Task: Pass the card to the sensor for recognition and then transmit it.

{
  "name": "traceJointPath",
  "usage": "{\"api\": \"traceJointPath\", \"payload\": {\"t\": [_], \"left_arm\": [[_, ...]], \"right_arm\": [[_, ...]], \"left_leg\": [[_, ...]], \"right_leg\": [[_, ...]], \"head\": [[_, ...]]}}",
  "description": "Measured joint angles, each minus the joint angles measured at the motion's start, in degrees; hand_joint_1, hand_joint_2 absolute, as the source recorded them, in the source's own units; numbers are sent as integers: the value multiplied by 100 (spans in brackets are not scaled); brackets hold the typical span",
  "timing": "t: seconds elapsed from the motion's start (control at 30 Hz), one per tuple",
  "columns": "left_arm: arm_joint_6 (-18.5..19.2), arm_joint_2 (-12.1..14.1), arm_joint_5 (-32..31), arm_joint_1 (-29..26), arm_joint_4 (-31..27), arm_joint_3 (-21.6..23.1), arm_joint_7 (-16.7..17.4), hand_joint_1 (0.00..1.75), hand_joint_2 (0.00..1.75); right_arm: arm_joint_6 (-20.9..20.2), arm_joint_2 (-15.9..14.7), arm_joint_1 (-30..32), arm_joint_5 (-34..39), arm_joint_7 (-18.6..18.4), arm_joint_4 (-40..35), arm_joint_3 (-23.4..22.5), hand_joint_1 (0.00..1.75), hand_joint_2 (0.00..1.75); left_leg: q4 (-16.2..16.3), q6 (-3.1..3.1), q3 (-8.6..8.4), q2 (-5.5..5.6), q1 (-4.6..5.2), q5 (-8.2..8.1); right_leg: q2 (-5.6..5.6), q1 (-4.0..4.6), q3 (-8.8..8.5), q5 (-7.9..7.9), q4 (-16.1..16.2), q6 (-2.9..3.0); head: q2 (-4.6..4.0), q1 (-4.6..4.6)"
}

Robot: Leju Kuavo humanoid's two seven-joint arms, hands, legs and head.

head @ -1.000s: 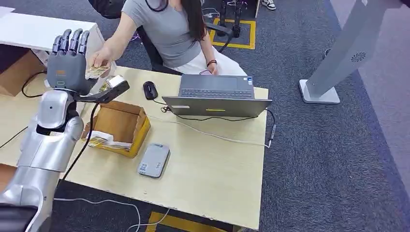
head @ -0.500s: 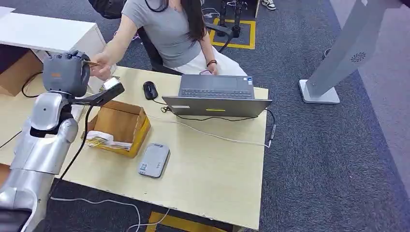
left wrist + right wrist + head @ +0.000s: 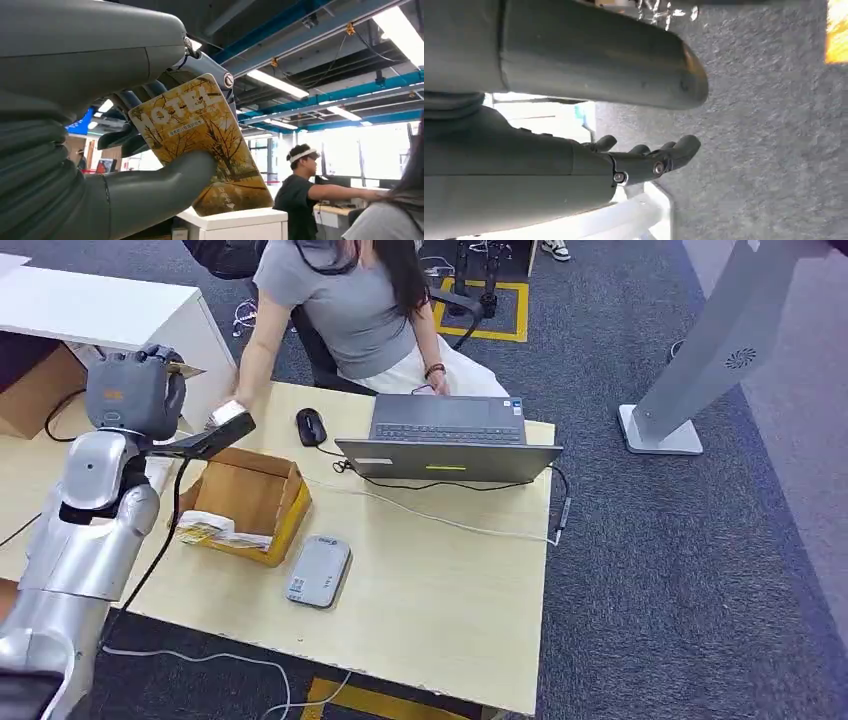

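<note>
— So where is the card [image 3: 200, 145] right now?

— In the left hand [image 3: 135, 390], raised above the far left corner of the desk [image 3: 440, 580]. The left wrist view shows it plainly: a yellow autumn-print card pinched between the thick thumb [image 3: 165, 185] and the darker fingers [image 3: 125, 137] behind it, its printed face towards that camera.

— How does it sit in the grasp?

— The thumb presses near one long edge, and most of the card juts out past the fingers. From the head view, a thin sliver of it pokes out of the fist towards the seated person [image 3: 350, 300].

— And the sensor?

— I take the grey, flat reader [image 3: 318, 572] near the front of the desk to be it. It lies nearer the robot's body than the raised hand and off to that hand's right, past the open cardboard box [image 3: 250, 500]. So the card must come down and back, and its face probably needs turning flat over the reader.

— Which arm is better placed?

— The left one, since it already has the card. The right hand [image 3: 644, 160] hangs over the carpet with nothing in it, fingers loosely extended.

— Anything in the way?

— The box sits between hand and reader; I would lift over it.
</note>
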State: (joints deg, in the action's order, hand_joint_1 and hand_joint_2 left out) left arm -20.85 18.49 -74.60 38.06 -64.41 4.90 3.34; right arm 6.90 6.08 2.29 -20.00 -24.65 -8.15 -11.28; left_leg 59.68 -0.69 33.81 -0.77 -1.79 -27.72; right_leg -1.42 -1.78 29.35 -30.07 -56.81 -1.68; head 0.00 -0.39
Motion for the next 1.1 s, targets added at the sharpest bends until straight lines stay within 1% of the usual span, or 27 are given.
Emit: {"api": "traceJointPath", "payload": {"t": [0.1,0.2,0.3,0.4,0.57,0.77,0.87,0.93,0.97,1.1], "left_arm": [[46,-28,142,-156,-201,9,-193,175,175],[124,-151,205,-531,-615,148,-352,175,175],[142,-312,197,-957,-1024,410,-371,175,175],[144,-387,194,-1178,-1285,525,-369,175,175],[164,-413,218,-1289,-1484,579,-361,175,175],[188,-439,251,-1315,-1558,588,-363,175,175],[234,-491,345,-1375,-1621,620,-487,175,175],[302,-564,354,-1490,-1709,706,-496,175,175],[396,-613,365,-1548,-1752,775,-490,175,175],[623,-739,387,-1664,-1821,1073,-400,175,175]], "right_arm": [[86,-6,-14,4,-51,-2,0,0,0],[133,-4,-25,4,-55,-2,0,0,0],[179,-4,-32,4,-55,-2,0,0,0],[195,-2,-28,4,-55,-2,0,0,0],[219,-2,-29,4,-53,-2,0,0,0],[225,-2,-29,4,-53,-2,0,0,0],[225,-2,-29,4,-40,-2,0,0,0],[223,0,-29,11,-37,-2,0,0,0],[219,4,-31,11,-48,-2,0,0,0],[190,18,-34,28,-121,-2,0,0,0]], "left_leg": [[0,0,-1,-3,0,0],[0,0,-1,0,2,-1],[0,0,1,-1,2,-1],[0,0,1,-7,3,-2],[0,-3,0,-1,1,1],[0,-3,0,-1,1,2],[0,-3,0,-1,2,1],[0,-3,0,0,3,1],[1,-2,0,1,3,1],[1,-2,1,0,3,1]], "right_leg": [[3,0,2,0,1,0],[0,-2,1,0,4,0],[1,-3,2,0,5,-1],[6,-3,5,0,5,-1],[1,-2,4,0,-1,0],[1,-2,4,0,-2,0],[1,-3,4,0,-1,0],[0,-3,3,0,1,-1],[-1,-3,3,0,1,-1],[-1,-3,3,0,2,-1]], "head": [[0,-4],[0,-2],[0,0],[0,-2],[0,0],[0,0],[0,-2],[0,-2],[0,-2],[0,0]]}}
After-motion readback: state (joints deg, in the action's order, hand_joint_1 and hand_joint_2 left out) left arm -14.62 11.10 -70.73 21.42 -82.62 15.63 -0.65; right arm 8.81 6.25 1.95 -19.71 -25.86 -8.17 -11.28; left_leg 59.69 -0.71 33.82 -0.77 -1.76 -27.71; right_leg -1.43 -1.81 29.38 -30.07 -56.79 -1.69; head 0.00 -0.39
